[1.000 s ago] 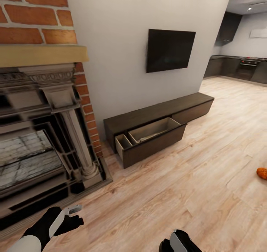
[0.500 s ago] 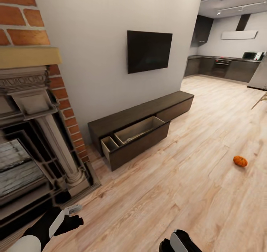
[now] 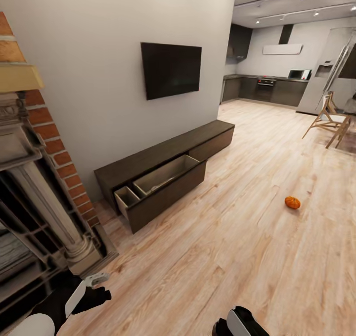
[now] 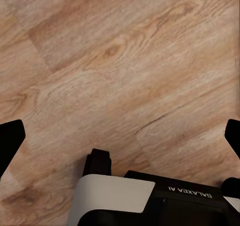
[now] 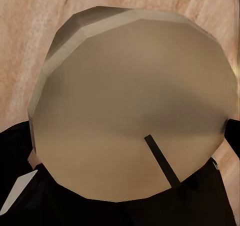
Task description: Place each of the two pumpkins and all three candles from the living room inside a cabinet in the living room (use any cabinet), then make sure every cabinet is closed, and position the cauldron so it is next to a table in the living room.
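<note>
I'm carrying a candle (image 5: 132,104) in my right gripper (image 5: 125,186); in the right wrist view the squat olive-grey stub with its dark wick sits right up against the camera, and the dark fingers (image 5: 20,151) show on both sides of it, so I judge them clamped on it. My left gripper (image 4: 120,141) hangs over bare plank floor (image 4: 120,61) with its fingertips at opposite edges of the wrist view, spread wide and holding nothing.

The step in hand is delivery: the cabinet (image 3: 163,170) stands against the wall under the TV (image 3: 170,69), one wide drawer (image 3: 160,183) pulled out and showing its pale inside. One pumpkin (image 3: 292,202) lies on the floor well apart from the cabinet, toward the kitchen side.

Next I need to drive up to the drawer, reach the right arm over its open compartment and let the candle go inside; the pumpkin comes after that.

Compared with a second ago the whole head view has swung right: the fireplace (image 3: 34,202) has slid toward the left edge, the kitchen and a wooden chair (image 3: 329,121) have come in, and the pumpkin sits further into the picture
</note>
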You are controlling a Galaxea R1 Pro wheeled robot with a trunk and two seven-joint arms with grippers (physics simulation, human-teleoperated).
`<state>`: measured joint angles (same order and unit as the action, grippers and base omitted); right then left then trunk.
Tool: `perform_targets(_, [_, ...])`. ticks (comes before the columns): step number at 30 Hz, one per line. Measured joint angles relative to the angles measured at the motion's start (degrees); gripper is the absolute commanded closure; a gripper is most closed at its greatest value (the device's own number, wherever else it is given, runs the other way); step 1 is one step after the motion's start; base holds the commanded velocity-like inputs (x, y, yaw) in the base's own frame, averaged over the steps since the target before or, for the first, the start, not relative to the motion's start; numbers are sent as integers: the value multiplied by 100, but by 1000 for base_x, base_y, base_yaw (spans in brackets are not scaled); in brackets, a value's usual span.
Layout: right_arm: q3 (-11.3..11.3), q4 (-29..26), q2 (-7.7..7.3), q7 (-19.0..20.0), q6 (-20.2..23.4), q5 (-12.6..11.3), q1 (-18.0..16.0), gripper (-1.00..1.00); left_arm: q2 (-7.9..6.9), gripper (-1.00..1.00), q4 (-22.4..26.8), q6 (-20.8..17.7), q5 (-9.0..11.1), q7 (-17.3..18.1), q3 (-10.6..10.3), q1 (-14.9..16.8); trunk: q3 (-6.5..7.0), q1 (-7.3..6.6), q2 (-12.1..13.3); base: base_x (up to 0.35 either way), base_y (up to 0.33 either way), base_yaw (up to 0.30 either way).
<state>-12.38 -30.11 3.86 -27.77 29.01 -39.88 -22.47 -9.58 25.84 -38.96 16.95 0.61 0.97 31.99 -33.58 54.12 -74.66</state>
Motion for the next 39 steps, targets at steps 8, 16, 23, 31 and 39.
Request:
perform_targets(8, [-1, 5, 4, 0, -2, -6, 0, 100, 0, -100, 0, 10, 0, 0, -1, 0, 23, 0, 0, 0, 0, -279])
perform_targets(16, [0, 5, 0, 0, -1, -5, 2, 100, 0, -100, 0, 12, 0, 0, 0, 0, 46, 0, 0, 0, 0, -279])
perform_targets(23, [-2, 5, 2, 0, -70, 2, 3, 100, 0, -100, 0, 12, 0, 0, -1, 0, 66, 0, 0, 0, 0, -280])
perform_targets(31, [-1, 23, 9, 0, -192, -6, 3, 100, 2, -100, 0, 12, 0, 0, -8, 0, 89, 0, 0, 0, 0, -280])
perform_targets(39, [-1, 23, 5, 0, -194, -6, -1, 100, 0, -100, 0, 13, 0, 0, -5, 0, 112, 0, 0, 0, 0, -280])
